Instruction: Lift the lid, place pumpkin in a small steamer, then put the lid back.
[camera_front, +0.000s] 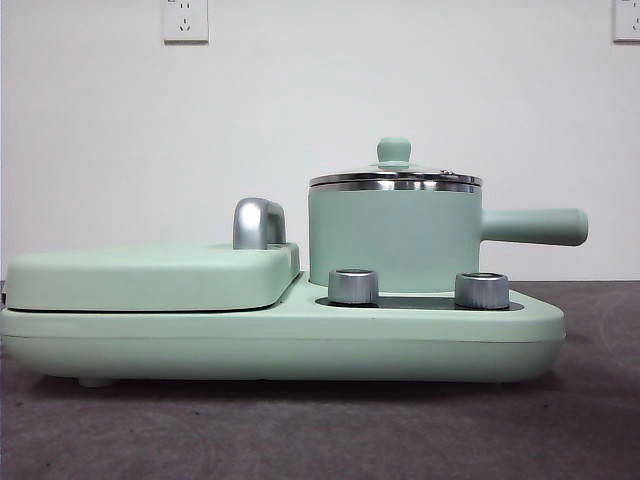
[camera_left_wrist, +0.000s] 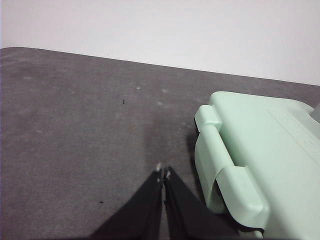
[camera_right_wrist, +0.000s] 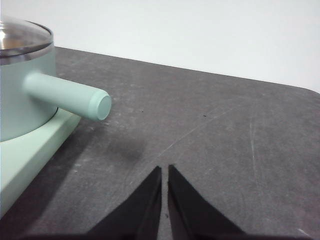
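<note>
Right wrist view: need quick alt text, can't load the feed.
The right gripper, jaws shut and empty, hangs over the dark table, apart from the small steamer. The steamer's straight handle points toward it, and the lid is on.

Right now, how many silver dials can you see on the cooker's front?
2. One dial sits below the small steamer's left side, the other dial below its right side, nearer the handle. None shows elsewhere, though the far side is hidden.

lid (camera_front: 395, 178) on small steamer (camera_front: 390, 238), griddle cover (camera_front: 150, 277) to its left
</note>
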